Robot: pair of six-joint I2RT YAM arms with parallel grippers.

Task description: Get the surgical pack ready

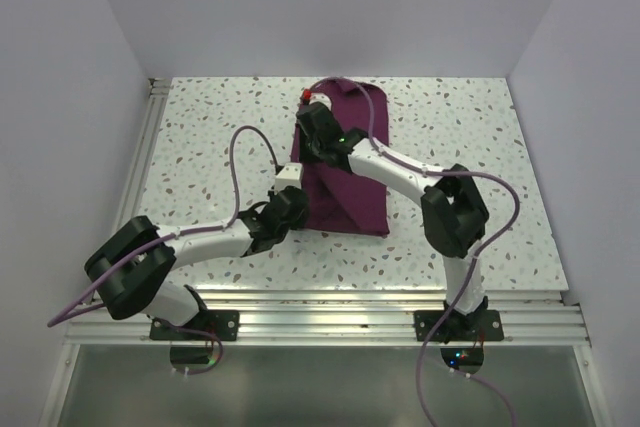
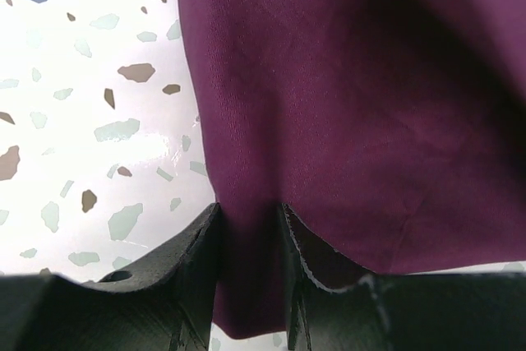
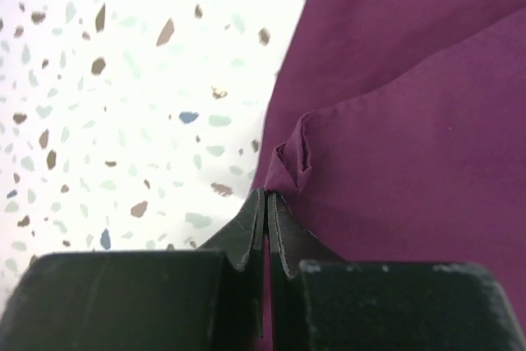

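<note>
Left gripper (image 2: 246, 232) straddles the near-left edge of the pack (image 2: 353, 104), with smooth plum-maroon cloth lying between its black fingers. Right gripper (image 3: 267, 203), clenched tight, pinches a puckered fold farther along the same left edge. The pack lies folded into a long, rough rectangle with a diagonal crease. It sits mid-table, toward the far side of the white speckled table (image 1: 200, 137).
</note>
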